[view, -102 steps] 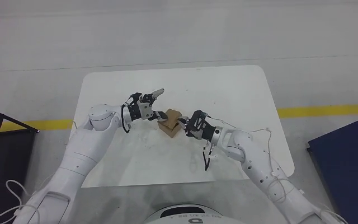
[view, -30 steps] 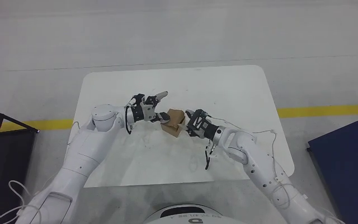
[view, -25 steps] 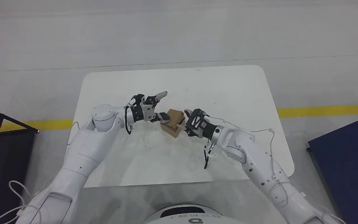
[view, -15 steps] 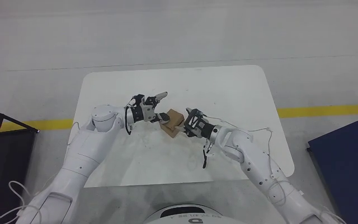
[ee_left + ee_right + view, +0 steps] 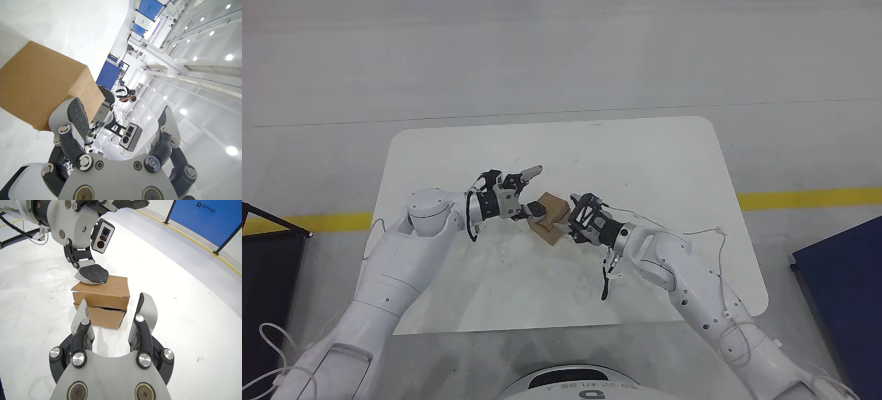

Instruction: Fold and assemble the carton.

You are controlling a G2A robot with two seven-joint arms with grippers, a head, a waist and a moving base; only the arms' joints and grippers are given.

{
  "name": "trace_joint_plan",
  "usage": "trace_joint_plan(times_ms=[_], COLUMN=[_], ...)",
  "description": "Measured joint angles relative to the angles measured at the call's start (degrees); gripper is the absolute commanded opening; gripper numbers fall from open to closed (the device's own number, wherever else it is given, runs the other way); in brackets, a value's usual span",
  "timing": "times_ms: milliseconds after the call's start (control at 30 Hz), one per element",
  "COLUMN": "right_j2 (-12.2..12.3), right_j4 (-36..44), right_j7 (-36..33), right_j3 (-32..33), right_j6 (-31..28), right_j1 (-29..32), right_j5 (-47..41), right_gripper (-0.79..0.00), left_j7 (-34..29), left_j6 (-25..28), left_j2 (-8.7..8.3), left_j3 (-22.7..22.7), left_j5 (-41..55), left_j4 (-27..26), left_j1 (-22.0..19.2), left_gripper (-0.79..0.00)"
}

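The small brown carton point(image 5: 551, 216) stands on the white counter point(image 5: 662, 160), a little left of the frame's centre in the top view, between the two arms. The left gripper point(image 5: 533, 190) has its fingers spread wide, gripping nothing. One ribbed pad point(image 5: 93, 274) lies flat on the carton's top panel near its far edge, and the other finger points up, clear of everything. That looks like a hold-down, pinning the folded lid so the box neither springs open nor slides while the other arm works. The right gripper point(image 5: 112, 299) faces the carton's near side with its fingers also open, one at each end of that face. I cannot tell whether either finger touches the cardboard. The placement suits pressing in or squeezing the front. The right wrist view gives the reason: a dark, uneven gap runs across the front face where the flap is not fully seated, and the top's left corner has a small torn notch. The top view shows none of that, but it does show both arms converging on the box. The left wrist view adds the carton's smooth side wall beside the lower finger.
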State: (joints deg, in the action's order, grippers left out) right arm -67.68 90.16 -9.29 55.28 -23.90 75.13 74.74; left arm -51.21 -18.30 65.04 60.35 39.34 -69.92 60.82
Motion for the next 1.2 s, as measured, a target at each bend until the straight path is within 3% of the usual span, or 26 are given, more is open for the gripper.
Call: trace_joint_plan(times_ms=[633, 933, 1200], right_j2=[-1.0, -1.3, -1.0], right_j4=[-2.0, -2.3, -1.4], right_j7=[-1.2, -3.4, -6.0], right_j3=[-1.4, -1.8, -1.1], right_j6=[1.1, 1.4, 1.2], right_j1=[-2.2, -2.8, -1.8], right_j5=[-1.7, -1.4, -0.4], right_gripper=[-0.299, -0.357, -0.336], left_j7=[-0.5, -0.7, -0.2], left_j6=[-0.4, -1.0, -1.8], left_j2=[0.04, 0.18, 0.34], left_j3=[0.5, 0.0, -0.8], left_j5=[0.2, -0.2, -1.6], left_j4=[-0.2, -0.2, 0.0], left_j1=[0.4, -0.1, -0.7], left_gripper=[0.0, 0.0, 0.0])
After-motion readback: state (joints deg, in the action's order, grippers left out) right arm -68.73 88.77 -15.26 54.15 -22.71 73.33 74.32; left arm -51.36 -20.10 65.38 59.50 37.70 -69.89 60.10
